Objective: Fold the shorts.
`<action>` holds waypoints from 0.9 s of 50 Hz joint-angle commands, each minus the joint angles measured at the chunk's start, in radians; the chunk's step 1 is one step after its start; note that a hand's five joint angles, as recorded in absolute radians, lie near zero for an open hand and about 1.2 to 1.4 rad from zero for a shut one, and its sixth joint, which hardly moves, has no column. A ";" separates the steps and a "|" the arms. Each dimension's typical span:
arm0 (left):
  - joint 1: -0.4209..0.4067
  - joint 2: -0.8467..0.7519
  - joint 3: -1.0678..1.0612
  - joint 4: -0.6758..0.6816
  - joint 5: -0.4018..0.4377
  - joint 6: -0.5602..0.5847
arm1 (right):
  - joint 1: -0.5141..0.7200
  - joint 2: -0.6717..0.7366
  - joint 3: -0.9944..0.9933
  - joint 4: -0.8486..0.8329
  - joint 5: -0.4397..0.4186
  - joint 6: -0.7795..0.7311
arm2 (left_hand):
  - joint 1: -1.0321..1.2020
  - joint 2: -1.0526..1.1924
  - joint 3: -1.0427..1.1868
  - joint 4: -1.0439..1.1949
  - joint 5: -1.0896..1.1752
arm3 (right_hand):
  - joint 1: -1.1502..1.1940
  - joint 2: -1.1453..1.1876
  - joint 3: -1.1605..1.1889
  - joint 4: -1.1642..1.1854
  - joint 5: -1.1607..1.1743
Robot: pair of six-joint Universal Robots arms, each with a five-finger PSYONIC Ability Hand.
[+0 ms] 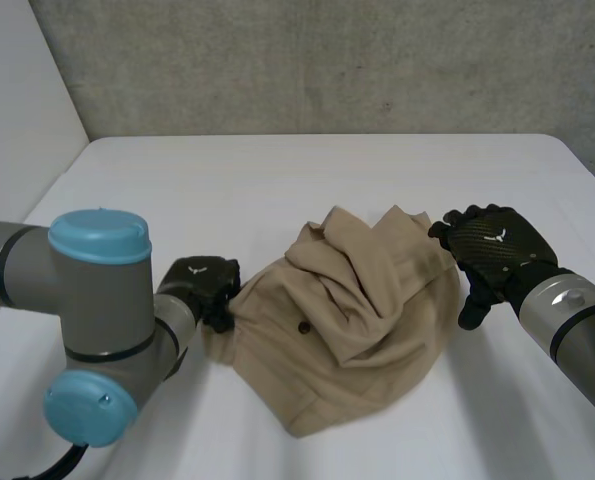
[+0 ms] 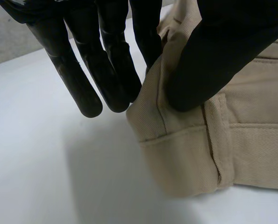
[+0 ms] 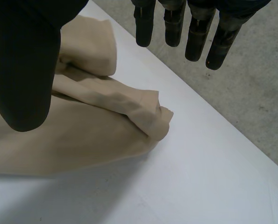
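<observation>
- Left wrist view: left hand [image 2: 213, 56] is pinching the crumpled beige fabric shorts [image 2: 251, 140] by 1 edge.
- Meanwhile right hand [image 3: 22, 70] is hovering spread wide, holding nothing.
- Tugging 1-handed is probably risking worse bunching.

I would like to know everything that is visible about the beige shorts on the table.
The shorts are beige woven cloth, like cotton twill, with stitched hems and one dark button. They lie crumpled in a loose heap on the white table, partly folded over themselves. The left hand pinches a hemmed edge; the right hand is open at the opposite side.
</observation>
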 commanded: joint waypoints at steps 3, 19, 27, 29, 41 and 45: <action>0.150 0.127 0.180 0.012 -0.135 0.033 | -0.004 -0.005 -0.003 -0.003 0.000 0.000 | 0.281 0.246 0.236 0.225 0.282 | -0.020 -0.040 -0.037 -0.055 -0.051; -0.061 0.159 0.392 0.227 -0.055 0.075 | -0.001 -0.014 0.009 -0.020 0.014 0.012 | 0.281 0.246 0.236 0.225 0.282 | -0.020 -0.040 -0.037 -0.055 -0.051; -0.284 -0.043 0.387 0.282 0.078 0.085 | -0.033 -0.027 0.014 -0.059 0.089 0.014 | -0.007 -0.042 -0.053 -0.064 -0.006 | -0.020 -0.040 -0.037 -0.055 -0.051; -0.320 -0.092 0.372 0.276 0.106 0.099 | -0.047 -0.031 0.012 -0.066 0.109 0.012 | -0.419 -0.454 -0.464 -0.475 -0.418 | -0.020 -0.040 -0.037 -0.055 -0.051; -0.322 0.027 0.264 0.271 0.098 0.253 | -0.091 -0.044 -0.001 -0.088 0.122 0.009 | -0.919 -0.954 -0.964 -0.975 -0.918 | -0.020 -0.040 -0.037 -0.055 -0.051; -0.212 0.160 0.168 0.271 0.051 0.254 | -0.085 -0.044 -0.021 -0.082 0.108 0.003 | -0.919 -0.954 -0.964 -0.975 -0.918 | -0.020 -0.040 -0.037 -0.055 -0.051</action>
